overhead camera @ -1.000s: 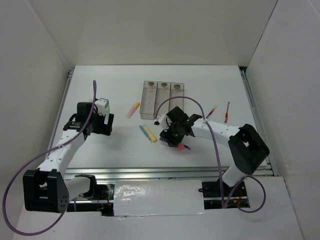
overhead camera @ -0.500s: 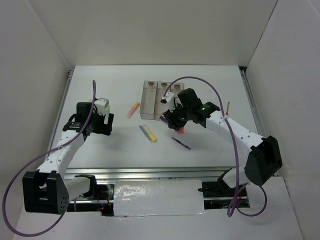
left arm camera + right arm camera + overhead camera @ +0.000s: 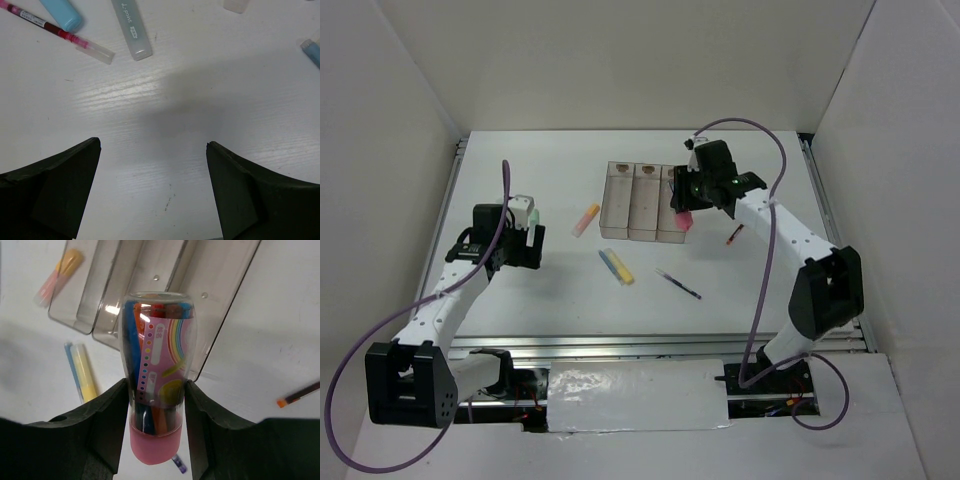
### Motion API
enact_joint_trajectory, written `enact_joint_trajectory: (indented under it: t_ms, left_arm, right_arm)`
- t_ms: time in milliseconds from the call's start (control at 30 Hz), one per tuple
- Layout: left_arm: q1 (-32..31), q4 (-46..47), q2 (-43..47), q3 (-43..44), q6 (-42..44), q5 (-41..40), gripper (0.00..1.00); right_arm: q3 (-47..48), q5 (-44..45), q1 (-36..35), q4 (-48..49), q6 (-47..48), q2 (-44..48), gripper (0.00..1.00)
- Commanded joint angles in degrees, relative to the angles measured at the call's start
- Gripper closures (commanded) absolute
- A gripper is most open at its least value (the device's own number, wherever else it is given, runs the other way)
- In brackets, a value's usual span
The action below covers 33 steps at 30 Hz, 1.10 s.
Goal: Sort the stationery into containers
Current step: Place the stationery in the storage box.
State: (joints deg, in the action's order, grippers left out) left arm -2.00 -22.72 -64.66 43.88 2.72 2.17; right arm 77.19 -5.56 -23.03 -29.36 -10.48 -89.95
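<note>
The right gripper (image 3: 157, 405), fingers clamped on the clear pink-based tube of coloured pens, is now hanging at the near end of the rightmost of the 3 clear containers (image 3: 620, 205). It has travelled there from the table's front-centre within 1 second. Whether the tube is touching the rim is unclear. The left gripper (image 3: 152, 145) is sitting unchanged, fingers spread wide. The yellow marker (image 3: 620, 268), dark purple pen (image 3: 678, 284) and orange-yellow marker (image 3: 585, 219) are lying outside. Judgement: 1 deposit is imminent and the others are pending.
</note>
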Motion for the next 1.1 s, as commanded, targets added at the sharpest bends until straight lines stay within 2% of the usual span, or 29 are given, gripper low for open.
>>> enact_joint_trajectory:
  t_ms: [0, 233, 467, 533, 633, 667, 767, 833, 967, 1067]
  left_arm:
    - [0.3, 1.4, -0.8, 1.6, -2.1, -1.9, 0.01]
    - [0.3, 1.7, -0.7, 1.6, -2.3, -1.8, 0.01]
    - [0.5, 3.1, 2.1, 0.0, -1.1, -0.3, 0.01]
    - [0.4, 3.1, 2.3, -0.3, -0.9, 0.0, 0.01]
    - [0.4, 3.0, 1.9, -0.1, -1.0, 0.1, 0.01]
    - [0.4, 2.9, 1.6, 0.0, -1.0, 0.0, 0.01]
    - [0.3, 2.7, 1.0, 0.2, -1.1, -0.2, 0.01]
    - [0.4, 2.6, 1.0, 0.2, -1.1, -0.2, 0.01]
    - [0.4, 3.0, 1.6, -0.3, -0.6, 0.4, 0.01]
    - [0.4, 3.3, 2.6, -0.8, -0.2, 1.2, 0.01]
  right_arm:
    - [5.7, 7.3, -0.3, 4.7, -9.0, -4.8, 1.00]
    - [11.8, 15.8, 0.6, 4.3, -15.4, -13.6, 1.00]
    - [15.3, 14.0, 1.5, 6.9, -13.4, -20.1, 1.00]
    - [16.1, 13.7, 1.9, 7.0, -12.9, -21.1, 0.96]
    - [17.1, 13.5, 1.8, 7.3, -12.3, -22.8, 0.79]
    - [17.6, 13.3, 1.9, 7.4, -12.1, -23.5, 0.66]
    - [17.8, 13.3, 1.8, 7.5, -12.3, -24.5, 0.51]
    - [17.7, 13.3, 1.8, 7.3, -12.5, -24.7, 0.33]
    - [17.6, 13.1, 1.8, 6.7, -12.6, -24.7, 0.20]
    - [17.6, 12.8, 2.0, 6.3, -12.6, -24.0, 0.14]
